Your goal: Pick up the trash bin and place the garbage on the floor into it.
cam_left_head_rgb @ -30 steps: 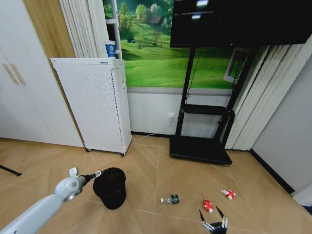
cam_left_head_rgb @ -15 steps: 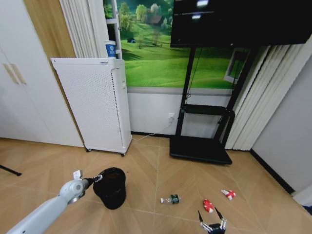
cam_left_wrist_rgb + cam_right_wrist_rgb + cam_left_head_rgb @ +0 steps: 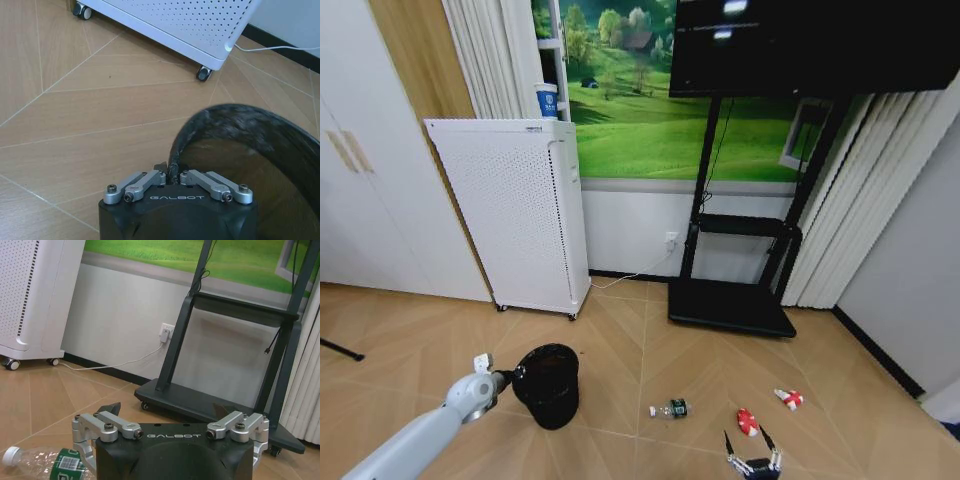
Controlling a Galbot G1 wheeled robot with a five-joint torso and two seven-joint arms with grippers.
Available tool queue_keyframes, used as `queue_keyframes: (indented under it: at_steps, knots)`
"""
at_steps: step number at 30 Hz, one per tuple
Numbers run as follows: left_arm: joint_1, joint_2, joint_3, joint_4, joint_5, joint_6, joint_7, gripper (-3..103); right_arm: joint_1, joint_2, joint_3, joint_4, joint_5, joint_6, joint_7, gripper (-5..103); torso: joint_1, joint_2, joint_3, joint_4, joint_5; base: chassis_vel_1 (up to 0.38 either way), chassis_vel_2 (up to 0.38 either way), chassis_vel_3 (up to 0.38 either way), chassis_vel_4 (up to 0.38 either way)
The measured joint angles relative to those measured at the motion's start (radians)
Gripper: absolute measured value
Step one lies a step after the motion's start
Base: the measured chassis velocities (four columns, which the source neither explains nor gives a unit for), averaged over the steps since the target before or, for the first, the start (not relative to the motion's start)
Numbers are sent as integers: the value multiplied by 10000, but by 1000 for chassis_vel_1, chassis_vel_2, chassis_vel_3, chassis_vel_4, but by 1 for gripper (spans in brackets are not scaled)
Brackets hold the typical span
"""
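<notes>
Head view. Compared with the frame one second earlier, the left arm has drawn lower and toward the right, and the left gripper (image 3: 506, 378) now sits at the near-left rim of the trash bin (image 3: 546, 385). The bin stands upright on the wood floor (image 3: 650, 345), mouth up, long axis vertical, in front of the white perforated appliance (image 3: 515, 212); its place on the floor is almost unchanged. The right gripper (image 3: 752, 458) remains low at the bottom edge, fingers spread apart, cut off by the frame. Just ahead of it lie the garbage items: the clear bottle (image 3: 670, 408) on its side, long axis running left to right with the cap toward the left, a red-and-white wrapper (image 3: 747, 421) nearest the gripper, and a second wrapper (image 3: 787, 398) farther right. All three are unmoved.

Left wrist view. The left gripper (image 3: 173, 176) has its fingers closed together on the bin's rim (image 3: 210, 120), the rim edge pinched between them. The far side of the bin (image 3: 250, 165) is cut off by the frame; its interior is dark and hard to make out. A castor of the appliance (image 3: 203, 73) stands beyond.

Right wrist view. The right gripper (image 3: 175, 427) is spread wide, holding nothing. The bottle (image 3: 47, 462) lies beside one finger, partly hidden by the gripper body. The black TV stand (image 3: 210, 400) stands behind.
</notes>
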Motion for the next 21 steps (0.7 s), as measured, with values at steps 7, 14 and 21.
queue_keyframes:
  at_steps: [7, 14, 21]
  knots:
    - [786, 119, -797, -720, 102, -128, -195, 7, 41, -453, 142, 413, 329, 0, 110, 100, 0, 0, 0, 4, 1, 0, 0, 0, 0]
    - [1580, 846, -1905, -2324, -389, -32, -636, 7, 317, -848, 234, 783, 637, -20, 230, 100, 0, 0, 0, 5, -1, 0, 0, 0, 0]
    - [1993, 2240, -2346, -3920, -853, 83, -1207, 7, 567, -788, 263, 992, 595, -394, 620, 100, 0, 0, 0, 3, 4, 0, 0, 0, 0]
